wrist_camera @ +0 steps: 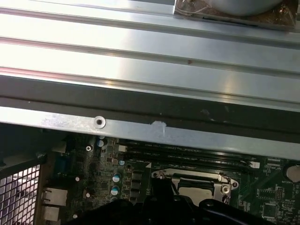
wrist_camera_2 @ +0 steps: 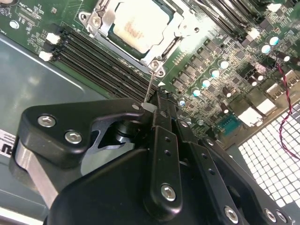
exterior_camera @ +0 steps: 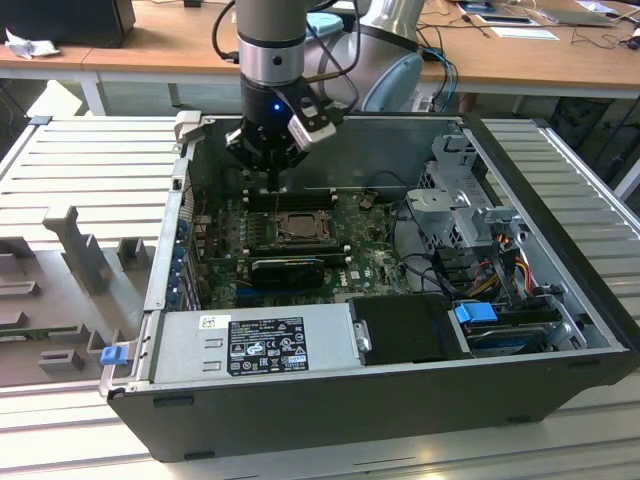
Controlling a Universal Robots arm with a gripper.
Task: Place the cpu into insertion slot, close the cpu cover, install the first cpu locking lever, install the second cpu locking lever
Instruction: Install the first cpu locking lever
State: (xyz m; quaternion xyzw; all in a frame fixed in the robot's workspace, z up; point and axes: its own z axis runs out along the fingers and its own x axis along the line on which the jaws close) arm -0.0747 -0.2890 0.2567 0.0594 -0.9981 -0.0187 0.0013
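Trays of grey moulded plastic [exterior_camera: 70, 280] lie at the exterior view's left, on the ribbed metal table [exterior_camera: 90, 150], and beside them the open computer case [exterior_camera: 300, 420] rests on its side with the power supply [exterior_camera: 250, 345] along its near wall. Moving to the middle, the gripper [exterior_camera: 272, 183] hangs low over the green motherboard [exterior_camera: 375, 260], just behind the insertion slot [wrist_camera_2: 171, 47]. The cpu [wrist_camera_2: 136, 26] is already seated in that slot, and the cpu cover [wrist_camera_2: 104, 18] lies flat around it, so I judge these two steps as done. In the second wrist view the jaws look closed beside the free end of a thin wire locking lever [wrist_camera_2: 149, 84], which rises from the corner of the slot; the step in hand seems to be the fastening of this lever. To do it well, I think the arm should follow the lever's own arc, pressing down and then sideways under the hook, without twisting the wire, and should keep clear of the long black memory slots [wrist_camera_2: 93, 61] just beside. Further to the exterior view's right stand the metal drive cage [exterior_camera: 465, 200] and coloured cables [exterior_camera: 510, 265], well apart from the work.
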